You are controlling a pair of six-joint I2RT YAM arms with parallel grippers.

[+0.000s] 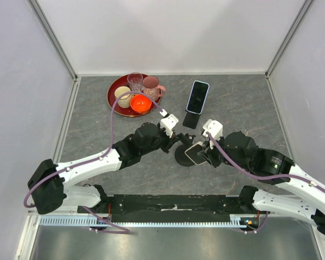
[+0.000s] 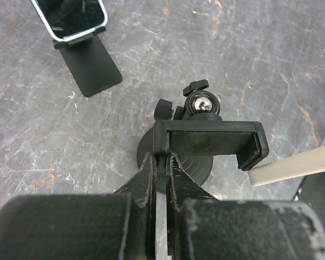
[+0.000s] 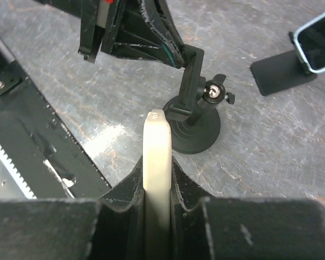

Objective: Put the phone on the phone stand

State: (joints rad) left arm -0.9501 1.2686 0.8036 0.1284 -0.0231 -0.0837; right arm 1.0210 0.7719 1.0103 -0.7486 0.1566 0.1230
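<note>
Where the grey table runs to its far left corner, a red tray carries a cream mug, an orange bowl, a clear glass and a pink mug; all sit well apart from the arms.

Left arm reaches in from the near left; the left gripper is clenched on the left arm of the phone stand, its fingers pinching that thin black upright from both sides; the cradle lies broadside to the left wrist camera, with nothing in its slot; a shiny ball joint shows just behind it, and the round base sits flat on the table.

Behind the stand, toward the far wall, a second phone with a pale blue rim leans on a flat black stand; screen dark.

Right arm comes in from the near right; the right gripper is closed on the phone, a cream one held on edge between the fingers, top end pointing at the stand; the phone hangs just beside the cradle's right arm, outside the slot; touching or not, cannot tell.
</note>
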